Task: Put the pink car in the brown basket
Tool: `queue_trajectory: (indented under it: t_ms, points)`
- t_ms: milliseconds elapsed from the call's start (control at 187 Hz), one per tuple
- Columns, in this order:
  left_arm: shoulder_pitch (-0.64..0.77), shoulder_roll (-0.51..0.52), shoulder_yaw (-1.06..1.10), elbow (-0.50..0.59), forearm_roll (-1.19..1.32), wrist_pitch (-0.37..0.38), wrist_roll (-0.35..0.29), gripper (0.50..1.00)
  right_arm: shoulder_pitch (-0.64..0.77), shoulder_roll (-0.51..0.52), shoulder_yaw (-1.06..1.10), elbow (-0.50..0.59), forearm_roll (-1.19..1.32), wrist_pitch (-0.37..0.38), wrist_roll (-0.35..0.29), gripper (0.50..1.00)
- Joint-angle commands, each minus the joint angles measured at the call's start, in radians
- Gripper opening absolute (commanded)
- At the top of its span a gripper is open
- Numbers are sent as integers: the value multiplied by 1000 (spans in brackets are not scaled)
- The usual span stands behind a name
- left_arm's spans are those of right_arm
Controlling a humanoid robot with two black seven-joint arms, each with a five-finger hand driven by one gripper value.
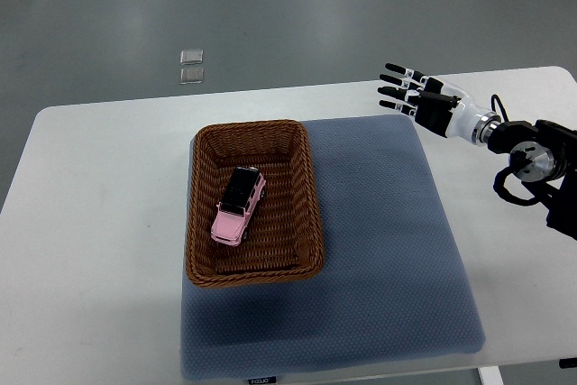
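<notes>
From the top view I see the pink car (239, 206) lying inside the brown basket (302, 188), tilted diagonally on the wicker floor. The basket sits on the left part of a blue-grey mat (397, 250) on the white surface (99, 223). My right hand (416, 95) hovers over the mat's far right corner, fingers spread wide, holding nothing, well apart from the basket.

A white table (99, 196) carries a blue-grey mat (397, 259).
</notes>
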Motion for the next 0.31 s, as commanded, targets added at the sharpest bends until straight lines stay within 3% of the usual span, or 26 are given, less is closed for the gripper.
queue_trajectory:
  t_ms: [0,300]
  points:
    - [0,0,0,0,0,0,0,1000,2,0,0,0,0,1,2,921]
    - [0,0,0,0,0,0,0,1000,-2,-7,-1,-4,0,1,5,921]
